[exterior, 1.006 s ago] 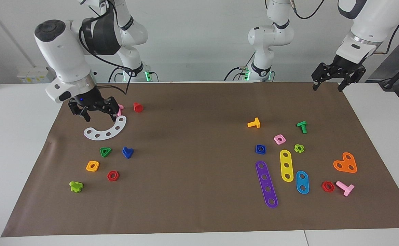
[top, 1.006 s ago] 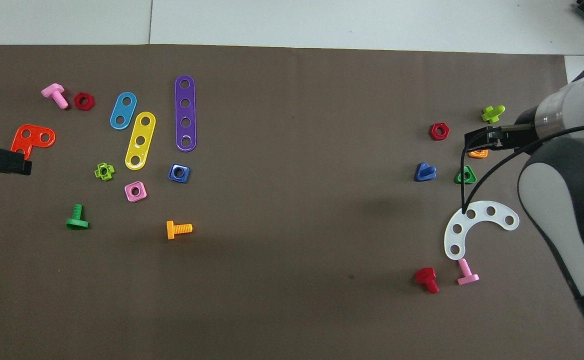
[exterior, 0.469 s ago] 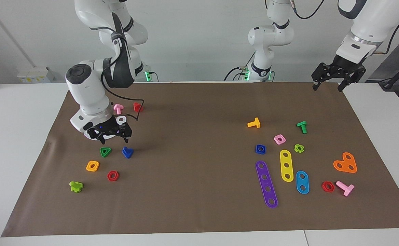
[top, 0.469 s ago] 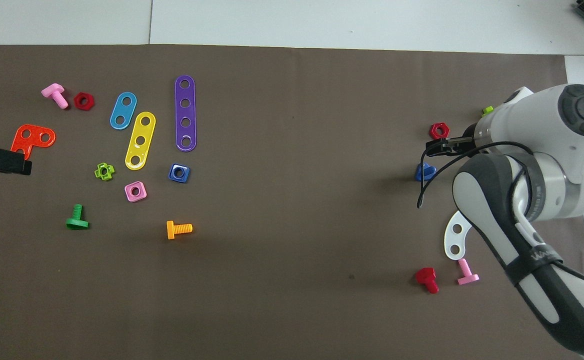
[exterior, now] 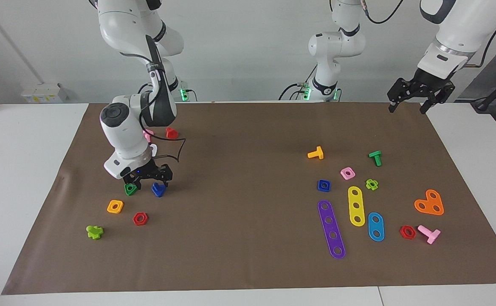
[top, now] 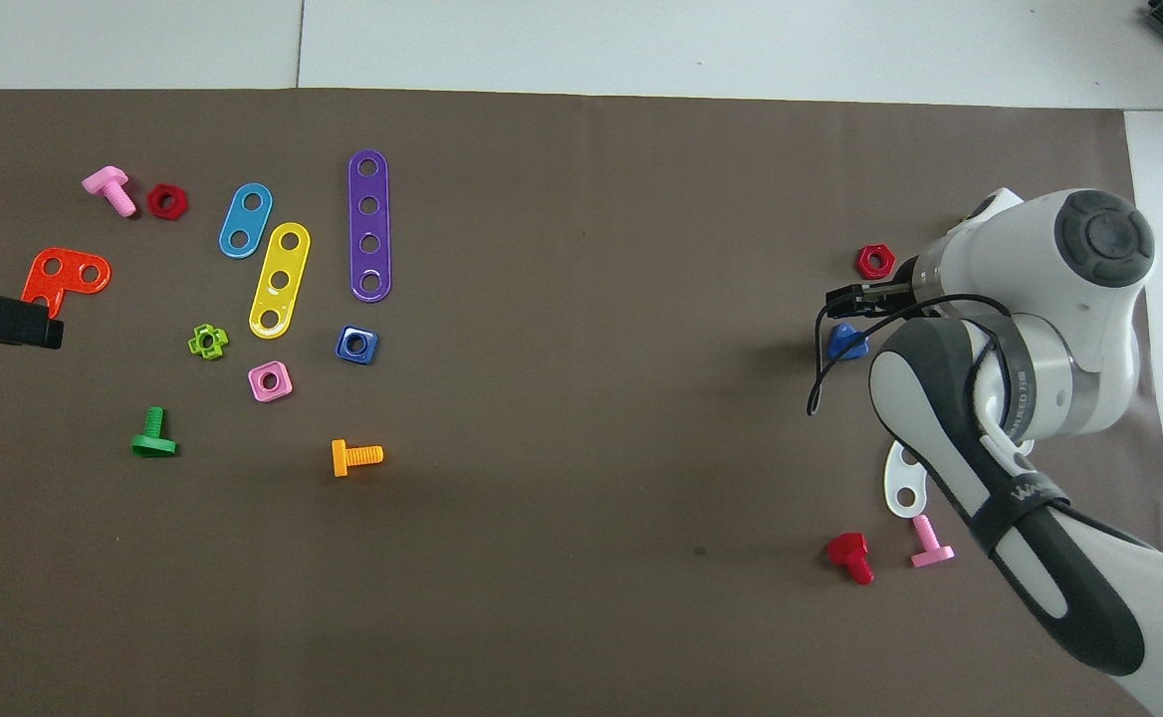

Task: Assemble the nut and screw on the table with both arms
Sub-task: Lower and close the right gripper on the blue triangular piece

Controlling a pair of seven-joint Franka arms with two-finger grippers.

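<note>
The dark-blue screw (exterior: 159, 190) lies on the brown mat (exterior: 248, 140) toward the right arm's end; it also shows in the overhead view (top: 847, 342). My right gripper (exterior: 153, 182) is open and hangs low just over the screw, not touching it, with the green triangular nut (exterior: 130, 189) beside it. In the overhead view the right gripper (top: 852, 299) covers part of the screw. The dark-blue nut (exterior: 323, 185) lies toward the left arm's end, also seen from overhead (top: 356, 345). My left gripper (exterior: 420, 95) is open and waits, raised over the mat's side.
Around the screw lie an orange square nut (exterior: 115, 206), a red hex nut (exterior: 140, 218), a lime bolt (exterior: 94, 231), a red bolt (exterior: 171, 133) and a white curved plate (top: 902, 483). Beside the blue nut lie a pink square nut (exterior: 348, 173), a purple strip (exterior: 331, 228) and a yellow strip (exterior: 356, 205).
My right gripper has moved almost straight down to just above the blue screw. The left arm has not moved.
</note>
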